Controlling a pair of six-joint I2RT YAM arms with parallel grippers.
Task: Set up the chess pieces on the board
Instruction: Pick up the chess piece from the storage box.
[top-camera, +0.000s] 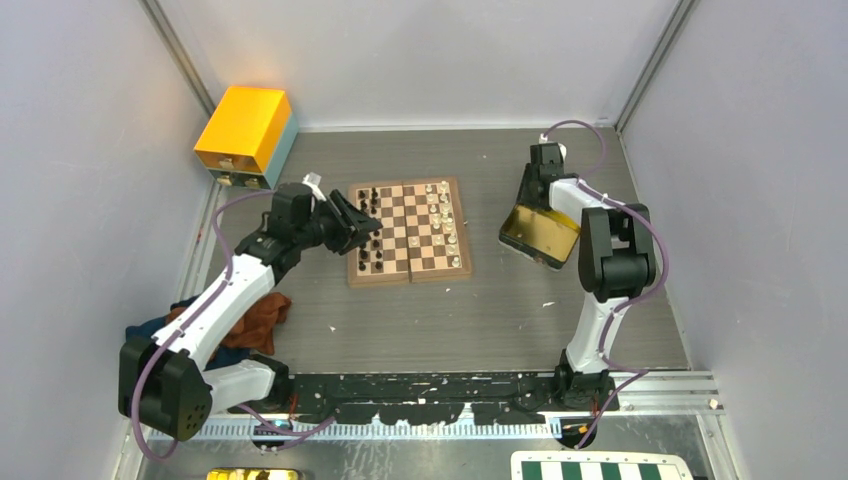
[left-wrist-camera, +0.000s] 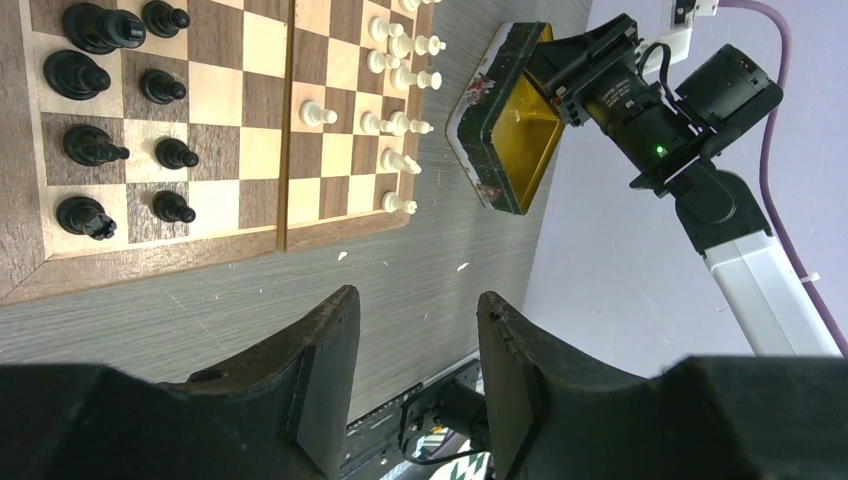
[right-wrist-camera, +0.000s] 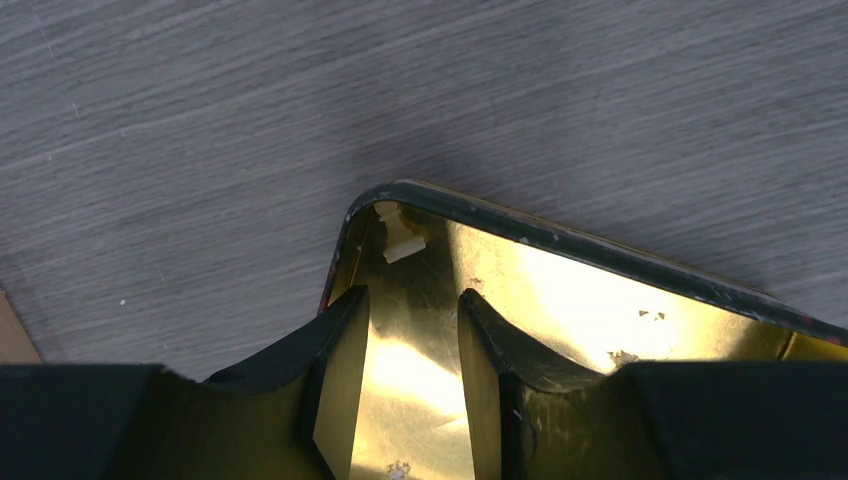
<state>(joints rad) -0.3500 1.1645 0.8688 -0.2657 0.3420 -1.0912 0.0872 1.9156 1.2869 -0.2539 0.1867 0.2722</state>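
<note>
One cream piece (right-wrist-camera: 402, 240) lies in a corner of the gold tray (right-wrist-camera: 560, 292).

Overhead, wrist closeups; tray (left-wrist-camera: 515, 140) probably shared.

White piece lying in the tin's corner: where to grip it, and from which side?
Pinch the white piece across its narrow width, probably coming straight down from above on the open interior side. It looks toppled and tucked into the tin corner, so walls block two sides.

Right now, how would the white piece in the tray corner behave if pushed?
Probably light: the white piece is tiny beside the right gripper. It may slide on the glossy tray, though the corner walls would stop it.
</note>
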